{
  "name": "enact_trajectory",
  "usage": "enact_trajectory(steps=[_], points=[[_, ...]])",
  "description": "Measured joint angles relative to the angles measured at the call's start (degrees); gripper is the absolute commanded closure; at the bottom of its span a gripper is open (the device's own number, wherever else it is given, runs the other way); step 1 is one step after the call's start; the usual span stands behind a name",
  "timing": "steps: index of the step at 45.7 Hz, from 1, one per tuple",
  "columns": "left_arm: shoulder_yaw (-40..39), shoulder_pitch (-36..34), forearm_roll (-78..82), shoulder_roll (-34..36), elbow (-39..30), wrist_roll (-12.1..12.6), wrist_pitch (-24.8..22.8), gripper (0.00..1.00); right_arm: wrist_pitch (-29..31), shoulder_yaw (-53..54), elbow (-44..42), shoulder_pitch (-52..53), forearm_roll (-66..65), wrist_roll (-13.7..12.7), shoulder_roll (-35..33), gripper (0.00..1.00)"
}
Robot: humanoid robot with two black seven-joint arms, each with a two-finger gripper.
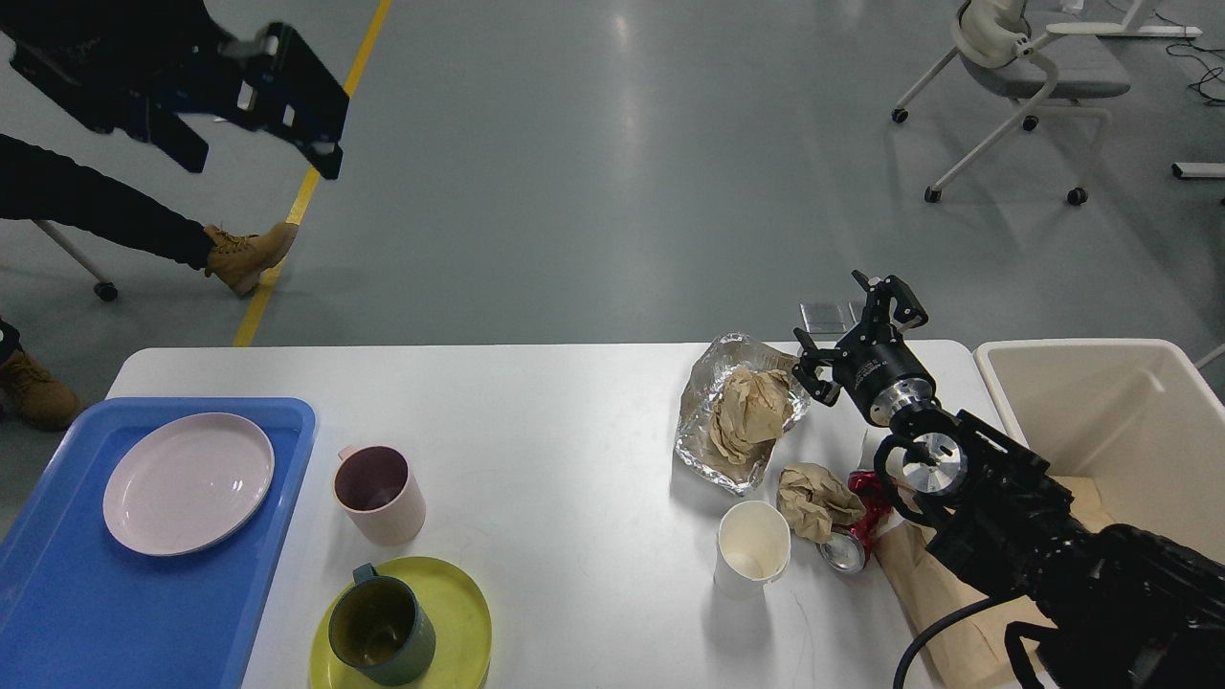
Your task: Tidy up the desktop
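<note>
The white desktop (555, 421) filled the lower half of the frame, with a blue tray (57, 593) holding a pink plate (189, 483) at lower left, a pink cup (378, 493) beside it, and a dark green mug (381, 632) on a yellow plate (450, 612) at the bottom edge. Right of centre, the right gripper (855, 330) hovered with its fingers spread and empty beside a foil sheet (703, 435) bearing crumpled brown paper (751, 411), above a white paper cup (753, 555), another paper wad (813, 498), a crushed red can (857, 536) and a cream bin (1101, 411). The left gripper (287, 100) hung at upper left, and I could not tell whether its fingers were apart.
</note>
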Motion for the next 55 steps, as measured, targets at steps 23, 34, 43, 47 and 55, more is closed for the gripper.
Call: enact_trajectory(steps=[23, 34, 43, 47, 55], points=[[5.40, 9.44, 0.32, 3.45, -13.17, 3.86, 2.40, 0.08, 0.00, -0.01, 0.00, -0.03, -0.05, 0.00, -0.02, 0.00], [4.26, 19.12, 0.40, 1.33, -13.14, 6.01, 12.03, 0.08, 0.00, 0.01, 0.00, -0.05, -0.02, 0.00, -0.02, 0.00], [-1.19, 29.15, 1.70, 1.04, -12.80, 12.88, 16.50, 0.08, 0.00, 0.01, 0.00, -0.05, 0.00, 0.00, -0.02, 0.00], [-3.33, 32.76, 3.85, 1.49, -12.74, 13.93, 17.78, 0.08, 0.00, 0.01, 0.00, -0.05, -0.01, 0.00, -0.02, 0.00], [-8.68, 39.72, 7.38, 1.56, -11.88, 15.12, 18.92, 0.07, 0.00, 0.01, 0.00, -0.05, 0.00, 0.00, -0.02, 0.00]])
